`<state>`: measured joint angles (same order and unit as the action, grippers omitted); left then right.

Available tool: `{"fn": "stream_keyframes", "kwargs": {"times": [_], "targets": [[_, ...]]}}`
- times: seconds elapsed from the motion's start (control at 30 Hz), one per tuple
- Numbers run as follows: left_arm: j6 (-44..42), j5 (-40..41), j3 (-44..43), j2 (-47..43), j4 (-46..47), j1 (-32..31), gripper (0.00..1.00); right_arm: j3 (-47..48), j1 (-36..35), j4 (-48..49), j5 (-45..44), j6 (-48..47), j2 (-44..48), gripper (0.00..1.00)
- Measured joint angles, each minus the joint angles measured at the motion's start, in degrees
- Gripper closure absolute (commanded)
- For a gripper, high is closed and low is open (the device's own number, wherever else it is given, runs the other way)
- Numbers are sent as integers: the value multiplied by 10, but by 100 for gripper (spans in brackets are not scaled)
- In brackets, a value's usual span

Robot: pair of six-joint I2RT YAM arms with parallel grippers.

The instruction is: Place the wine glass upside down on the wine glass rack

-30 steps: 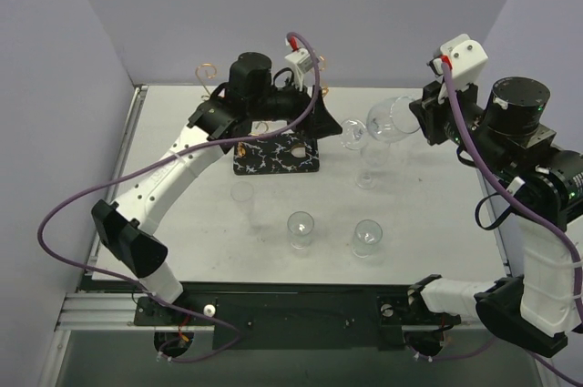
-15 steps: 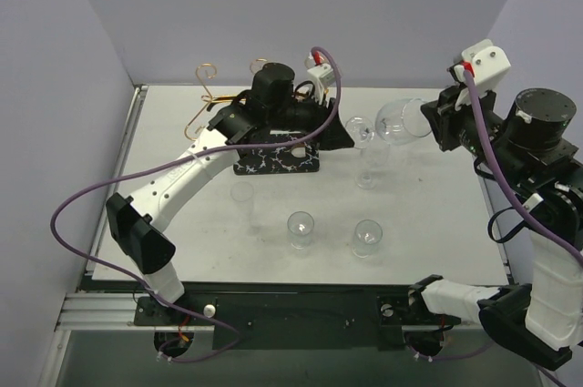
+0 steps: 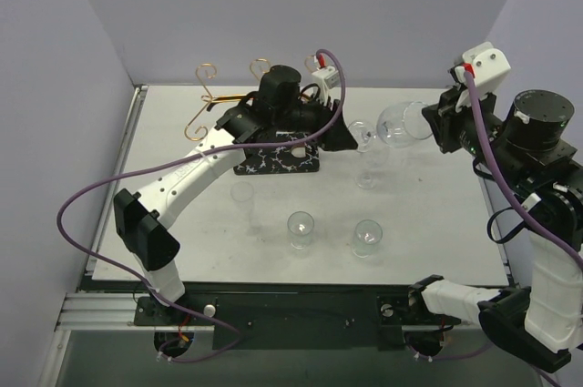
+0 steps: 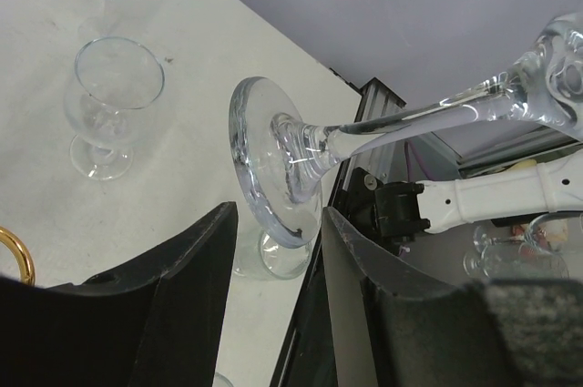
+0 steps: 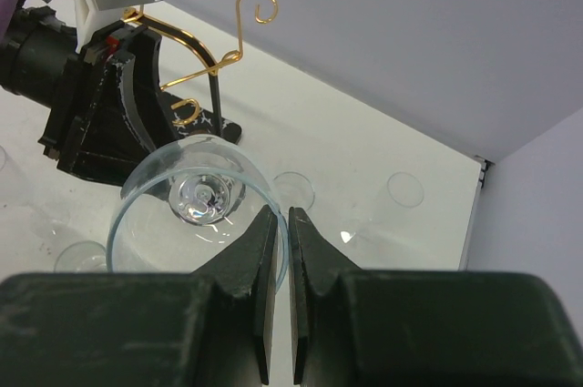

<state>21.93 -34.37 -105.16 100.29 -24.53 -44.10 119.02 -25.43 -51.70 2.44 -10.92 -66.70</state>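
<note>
While the wine glass (image 3: 387,125) hangs on its side in the air, over the far part of the table (image 3: 437,223) and right of centre, it is not yet in a pose the rack can take. Bowl to the right, foot to the left, stem roughly level.

Right gripper (image 5: 281,221): jaws pinched onto the bowl's rim, one finger inside, one outside. The wall is thin, so only a sliver of gap shows. As I read it, this grip alone carries the glass.

Left gripper (image 4: 280,223): jaws apart, straddling the lower edge of the foot. A gap shows on one side; contact on the other cannot be told. Not clamped, by my judgement.

Likely reason for the pose: a handover. A rim pinch is poor for turning the glass over. A hold at the foot end would let the bowl swing down, and the left arm is the one beside the rack.

Wine glass rack (image 3: 273,161): left of the glass, at the far side. Its gold loops rise behind the left arm (image 3: 196,164), which covers part of the dark base.

Underneath the held glass stands another stemmed glass (image 3: 369,168); two low glasses (image 3: 301,228) sit nearer. A slip during the exchange would probably land on the standing one.
</note>
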Motion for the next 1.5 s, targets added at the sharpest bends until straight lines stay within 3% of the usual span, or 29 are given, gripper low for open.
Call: {"fn": "stream_keyframes", "kwargs": {"times": [0.63, 0.77, 0.9, 1.23, 1.5], "targets": [[16, -2, 0, 7, 17, -9, 66, -18, 17, 0, 15, 8, 12, 100], [30, 0, 0, 10, 17, -9, 78, -24, 18, -2, 15, 8, 15, 100], [33, 0, 0, 10, 17, -10, 100, -26, 20, -3, 19, 8, 18, 100], [34, 5, -11, 20, -3, -7, 100, -90, 30, 18, 47, 8, 51, 95], [33, 14, -21, 20, -10, 16, 100, -146, 41, 40, 113, 19, 82, 77]]}}
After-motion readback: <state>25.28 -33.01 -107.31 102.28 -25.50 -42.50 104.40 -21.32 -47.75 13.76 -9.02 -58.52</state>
